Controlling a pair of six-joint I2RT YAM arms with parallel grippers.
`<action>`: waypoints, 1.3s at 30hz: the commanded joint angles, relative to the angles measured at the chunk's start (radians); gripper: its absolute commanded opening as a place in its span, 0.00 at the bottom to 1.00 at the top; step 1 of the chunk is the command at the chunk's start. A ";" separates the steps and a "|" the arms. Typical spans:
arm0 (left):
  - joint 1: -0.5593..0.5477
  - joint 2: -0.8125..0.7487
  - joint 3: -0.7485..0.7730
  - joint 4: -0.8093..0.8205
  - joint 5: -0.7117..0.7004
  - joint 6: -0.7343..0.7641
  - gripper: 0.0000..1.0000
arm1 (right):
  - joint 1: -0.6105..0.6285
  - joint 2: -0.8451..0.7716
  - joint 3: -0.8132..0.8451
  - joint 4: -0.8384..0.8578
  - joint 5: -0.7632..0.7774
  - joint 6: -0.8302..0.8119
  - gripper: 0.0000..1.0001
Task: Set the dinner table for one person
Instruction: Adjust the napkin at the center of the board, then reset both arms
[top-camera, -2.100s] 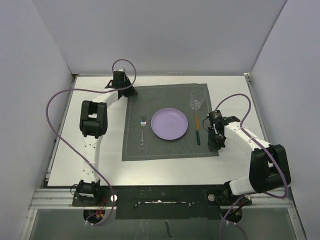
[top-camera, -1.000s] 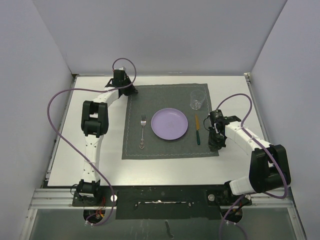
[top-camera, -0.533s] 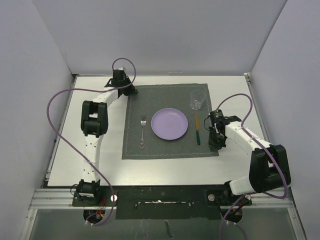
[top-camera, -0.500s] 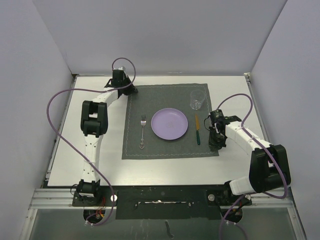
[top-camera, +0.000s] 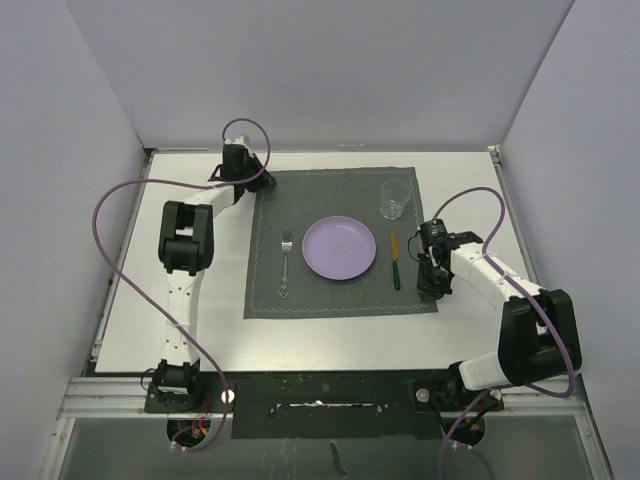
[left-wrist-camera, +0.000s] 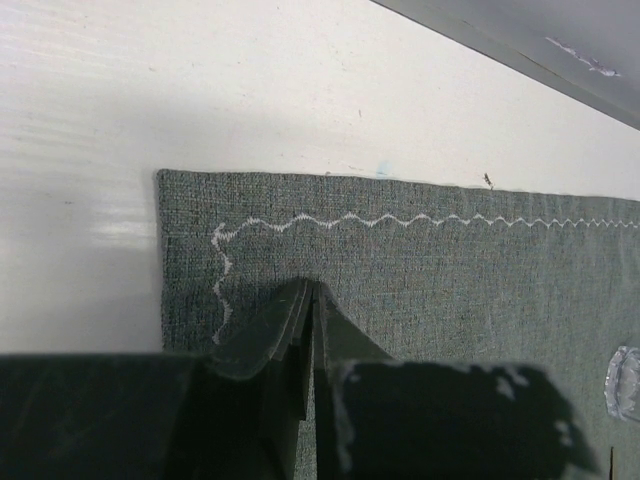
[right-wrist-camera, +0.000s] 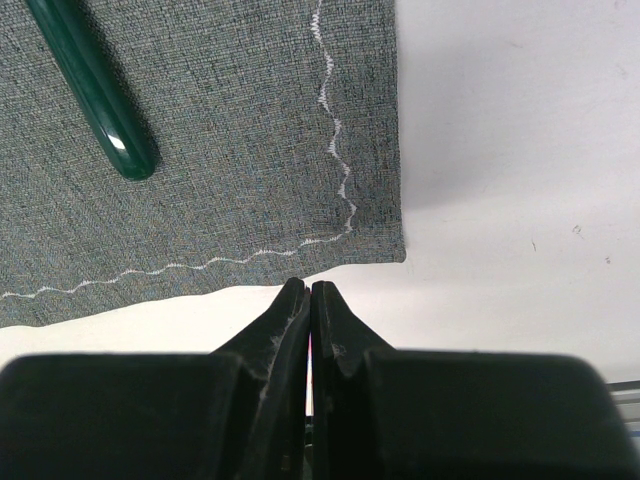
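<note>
The white dinner table (top-camera: 140, 300) carries a dark grey placemat (top-camera: 330, 190). On the mat lie a purple plate (top-camera: 340, 248), a fork (top-camera: 285, 265) to its left and a green-handled knife (top-camera: 395, 262) to its right. A clear glass (top-camera: 395, 200) stands at the mat's far right. My left gripper (top-camera: 258, 181) is shut, its tips (left-wrist-camera: 310, 285) low over the mat's far-left corner (left-wrist-camera: 200, 210). My right gripper (top-camera: 432, 290) is also shut and empty. Its tips (right-wrist-camera: 309, 287) hover over bare table (right-wrist-camera: 500, 150), just off the mat's near-right corner (right-wrist-camera: 380, 240), near the knife handle (right-wrist-camera: 95, 90).
Grey walls close the table in on the far, left and right sides. Purple cables loop from both arms over the table's left and right margins. The arm bases and a metal rail (top-camera: 320, 395) run along the near edge.
The left wrist has crept slightly toward the far-left, away from the mat's corner. The right arm and everything on the mat have stayed put.
</note>
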 joint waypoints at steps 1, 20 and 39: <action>0.017 -0.169 -0.025 0.145 0.028 0.009 0.07 | -0.005 -0.018 0.027 0.008 0.000 -0.005 0.00; 0.126 -0.771 -0.497 0.345 0.089 0.023 0.17 | -0.005 -0.140 0.060 -0.001 0.057 -0.012 0.00; 0.139 -1.759 -1.324 -0.043 -0.255 0.180 0.98 | -0.001 -0.292 0.214 0.160 0.260 -0.096 0.98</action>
